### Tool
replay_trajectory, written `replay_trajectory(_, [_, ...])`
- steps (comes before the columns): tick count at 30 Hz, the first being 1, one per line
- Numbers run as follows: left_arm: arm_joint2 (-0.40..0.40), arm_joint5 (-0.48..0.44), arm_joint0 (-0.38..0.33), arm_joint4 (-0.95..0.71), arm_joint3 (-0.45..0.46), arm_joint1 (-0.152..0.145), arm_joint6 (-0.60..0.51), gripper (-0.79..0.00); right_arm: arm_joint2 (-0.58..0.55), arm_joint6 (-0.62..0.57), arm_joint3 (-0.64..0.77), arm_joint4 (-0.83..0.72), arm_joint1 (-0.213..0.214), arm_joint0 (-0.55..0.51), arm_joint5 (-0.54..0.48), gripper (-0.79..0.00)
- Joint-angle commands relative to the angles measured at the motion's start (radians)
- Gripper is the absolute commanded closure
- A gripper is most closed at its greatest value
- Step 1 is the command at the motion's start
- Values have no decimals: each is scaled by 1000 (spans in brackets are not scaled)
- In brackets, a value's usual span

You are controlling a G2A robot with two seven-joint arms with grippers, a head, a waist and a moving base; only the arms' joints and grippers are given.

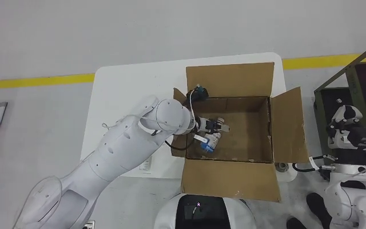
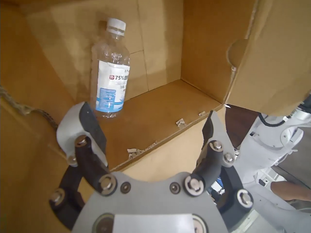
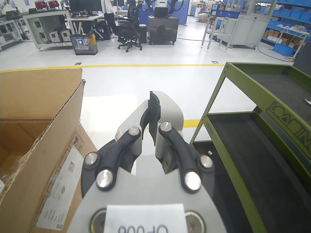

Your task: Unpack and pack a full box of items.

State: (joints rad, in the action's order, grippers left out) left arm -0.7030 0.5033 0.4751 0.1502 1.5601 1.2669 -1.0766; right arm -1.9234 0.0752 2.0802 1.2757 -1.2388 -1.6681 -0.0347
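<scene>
Bottle: clear plastic, white cap, white and blue label, inside the box. In the top view the bottle sits at the box's left side, close to the corner nearest the robot, with one side against cardboard. Whether it stands or lies cannot be told with certainty. Box: brown cardboard, all four flaps folded outward, resting on the white surface. A few torn cardboard scraps lie along an inner seam. Left gripper: inside the box, jaws spread wide, nothing between them. One fingertip is just beside the bottle's base; contact cannot be confirmed. In the top view the left gripper hangs over the box's left half, its arm crossing the left wall. Right gripper: outside the box, jaws closed with the ribbed pads pressed together and nothing held. It sits off the surface's right edge, between the box's outer wall, which carries a white label, and a green cart with dark shelves. The cart stands off the surface's right edge. A yellow line crosses the floor beyond the surface.
</scene>
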Motion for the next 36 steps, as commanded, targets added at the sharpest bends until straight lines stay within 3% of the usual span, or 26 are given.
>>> replay_trajectory(1, [-48, -52, 30, -18, 45, -13, 14, -785, 0, 0, 0, 0, 0, 0, 0, 0])
replay_trajectory(4, [-102, -112, 53, 28, 124, -35, -14, -785, 0, 0, 0, 0, 0, 0, 0, 0])
replay_trajectory(12, [-214, -141, 75, 177, 294, -88, -190, -785, 0, 0, 0, 0, 0, 0, 0, 0])
replay_trajectory(20, [-402, -130, 157, 301, 427, -148, -364, -785, 0, 0, 0, 0, 0, 0, 0, 0])
replay_trajectory(27, [-558, -219, 276, 347, 500, -198, -459, -785, 0, 0, 0, 0, 0, 0, 0, 0])
replay_trajectory(32, [-556, -252, 375, 412, 523, -261, -459, -785, 0, 0, 0, 0, 0, 0, 0, 0])
replay_trajectory(36, [-569, -226, 409, 420, 521, -299, -459, -785, 0, 0, 0, 0, 0, 0, 0, 0])
